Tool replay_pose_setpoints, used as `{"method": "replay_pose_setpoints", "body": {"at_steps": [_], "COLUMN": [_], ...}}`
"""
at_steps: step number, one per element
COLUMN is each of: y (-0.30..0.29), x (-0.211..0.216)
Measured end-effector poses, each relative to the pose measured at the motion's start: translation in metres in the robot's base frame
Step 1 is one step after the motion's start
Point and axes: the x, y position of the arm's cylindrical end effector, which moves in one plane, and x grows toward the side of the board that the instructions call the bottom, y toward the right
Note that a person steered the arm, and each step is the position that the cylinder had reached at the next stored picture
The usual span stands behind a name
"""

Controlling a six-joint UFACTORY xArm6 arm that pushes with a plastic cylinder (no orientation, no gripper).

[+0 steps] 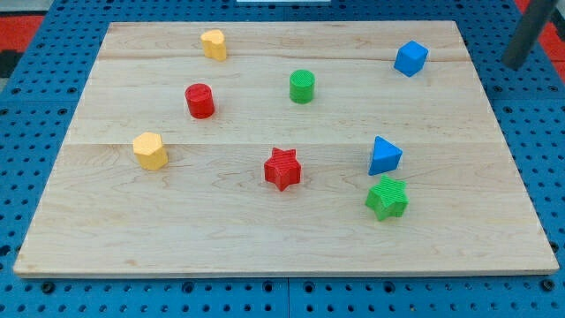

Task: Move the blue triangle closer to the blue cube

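The blue triangle (385,155) lies on the wooden board (265,230) at the view's right, just above the green star (387,197). The blue cube (410,58) sits near the board's top right corner, well above the triangle. My rod comes in at the view's top right corner. My tip (514,62) is beyond the board's right edge, to the right of the blue cube and far from the triangle, touching no block.
A red star (282,169) lies at the centre bottom and a green cylinder (302,86) at the centre top. A red cylinder (200,101) and two yellow blocks (214,44) (150,150) lie on the left. Blue pegboard surrounds the board.
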Motion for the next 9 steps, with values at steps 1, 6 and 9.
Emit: {"method": "replay_pose_setpoints", "body": {"at_steps": [1,6,9], "y": [0.000,-0.191,-0.267], "x": [0.066,0.175,0.121]}}
